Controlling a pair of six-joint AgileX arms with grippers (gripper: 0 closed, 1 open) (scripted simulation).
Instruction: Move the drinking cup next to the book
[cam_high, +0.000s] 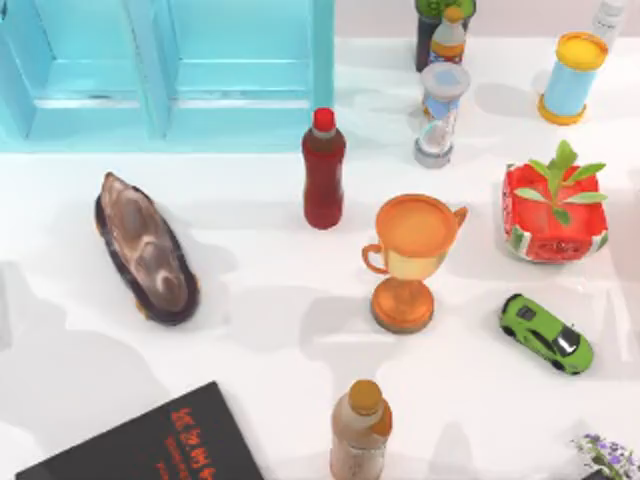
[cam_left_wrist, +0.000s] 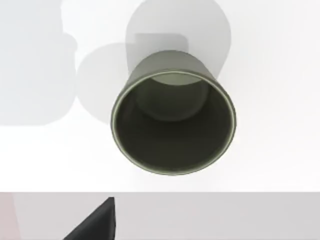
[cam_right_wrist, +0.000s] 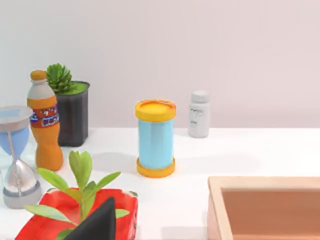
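**Cup under the left wrist, book at the near edge**

You see the drinking cup (cam_left_wrist: 173, 120) in the left wrist view, standing upright on the white table (cam_left_wrist: 270, 75) with its open mouth facing the camera; nothing lies inside it. A dark fingertip (cam_left_wrist: 97, 222) of the left pincer juts in at the frame's edge, apart from the cup and touching nothing. You cannot tell how far that pincer is spread.

From above, the book (cam_high: 160, 445) lies flat at the table's bottom left corner, black cover with orange-red lettering up. The orange trophy goblet (cam_high: 410, 260) stands mid-table, a red bottle (cam_high: 324, 170) beside it.

In the right wrist view, one dark fingertip (cam_right_wrist: 100, 222) of the right pincer hangs in front of the red planter (cam_right_wrist: 55, 220); its spread cannot be judged either. The light-blue cylinder (cam_right_wrist: 155, 138) stands behind.
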